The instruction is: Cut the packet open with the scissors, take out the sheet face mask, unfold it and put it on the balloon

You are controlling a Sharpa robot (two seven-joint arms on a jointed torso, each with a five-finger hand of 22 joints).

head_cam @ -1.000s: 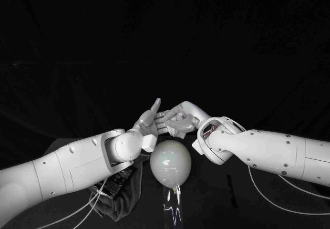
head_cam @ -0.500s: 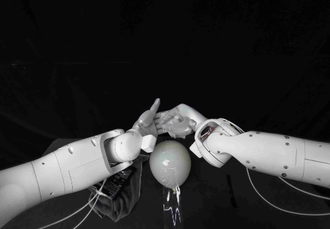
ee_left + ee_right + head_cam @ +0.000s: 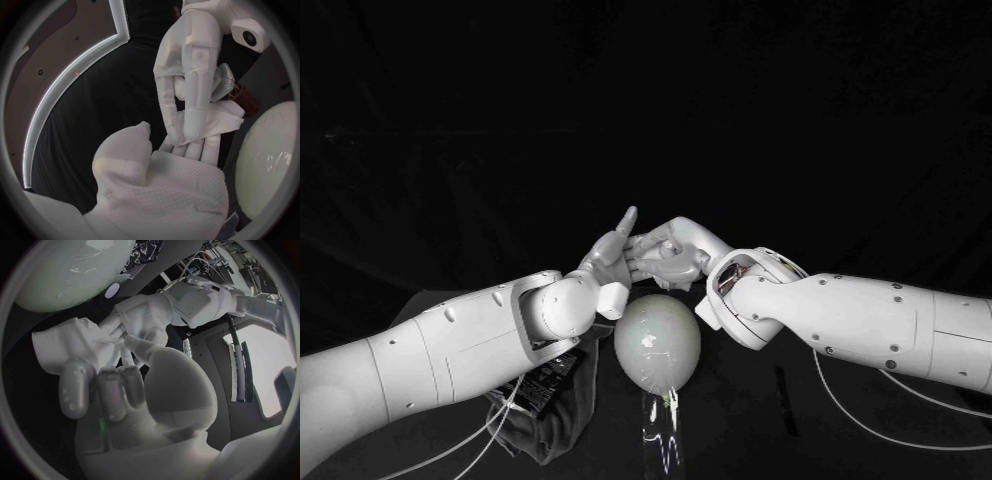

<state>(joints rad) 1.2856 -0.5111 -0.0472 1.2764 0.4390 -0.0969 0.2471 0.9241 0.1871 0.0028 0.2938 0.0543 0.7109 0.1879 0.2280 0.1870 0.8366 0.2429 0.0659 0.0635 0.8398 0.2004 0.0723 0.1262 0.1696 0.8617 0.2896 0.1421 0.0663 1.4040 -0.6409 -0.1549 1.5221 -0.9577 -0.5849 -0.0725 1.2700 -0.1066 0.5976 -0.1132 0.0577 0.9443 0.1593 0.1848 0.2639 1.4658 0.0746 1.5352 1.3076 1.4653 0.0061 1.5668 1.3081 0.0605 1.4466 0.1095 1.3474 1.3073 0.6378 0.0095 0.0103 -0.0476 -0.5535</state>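
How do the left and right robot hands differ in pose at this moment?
The left robot hand has a finger sticking straight up; the right robot hand has its fingers bent towards the left one. The left robot hand reaches in from the left of the pale oval balloon, the right robot hand from its right. Both hold the folded white sheet face mask between them.

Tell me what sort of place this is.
Likely a robot lab or test bench: a black table, a balloon, and the left hand and right hand meeting on a mask.
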